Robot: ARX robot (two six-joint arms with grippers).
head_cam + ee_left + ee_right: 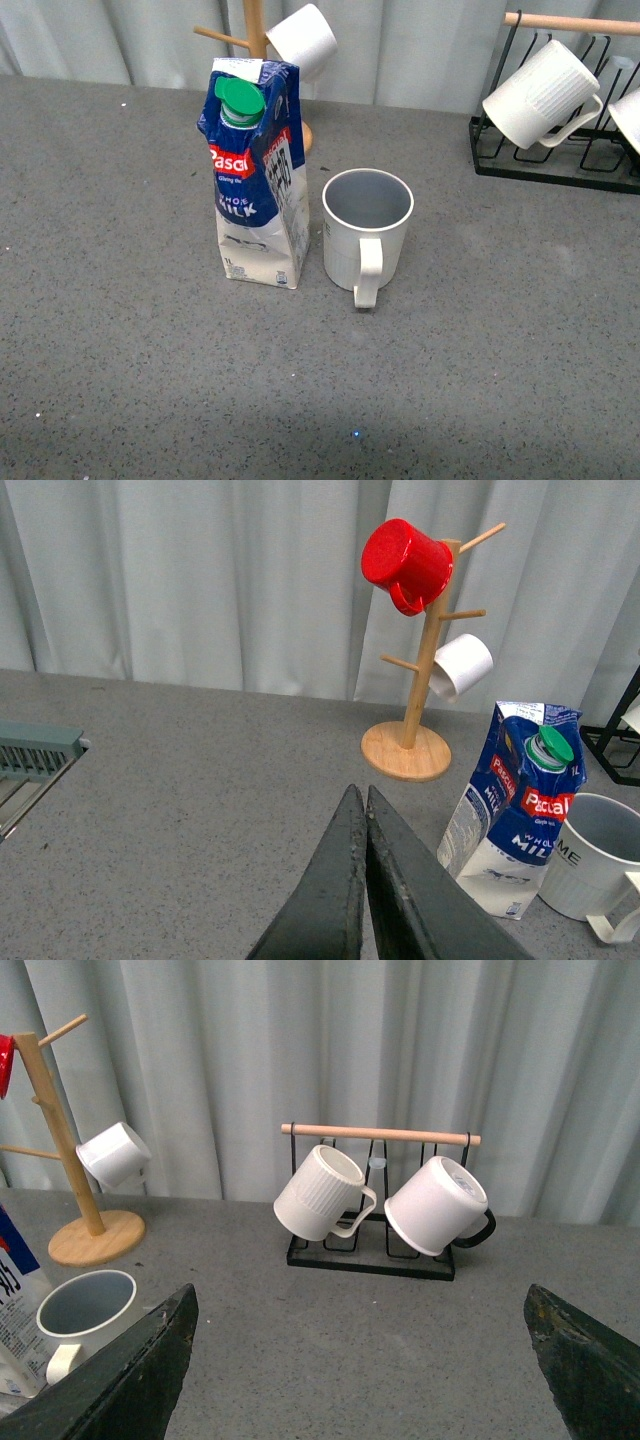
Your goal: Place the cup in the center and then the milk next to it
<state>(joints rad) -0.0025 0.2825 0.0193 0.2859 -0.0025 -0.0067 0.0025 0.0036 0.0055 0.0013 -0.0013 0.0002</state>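
milk (256,185) stands just beside cup (366,235) (handle toward camera).

We face pale grey pleated curtains (200,580) hanging behind a speckled dark grey tabletop (480,380), evenly lit with soft shadows.

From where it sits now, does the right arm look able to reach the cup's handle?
Probably yes. The right tool is open, and the cup stands upright with its handle toward the robot, the milk on its far side from that arm, so nothing blocks it.
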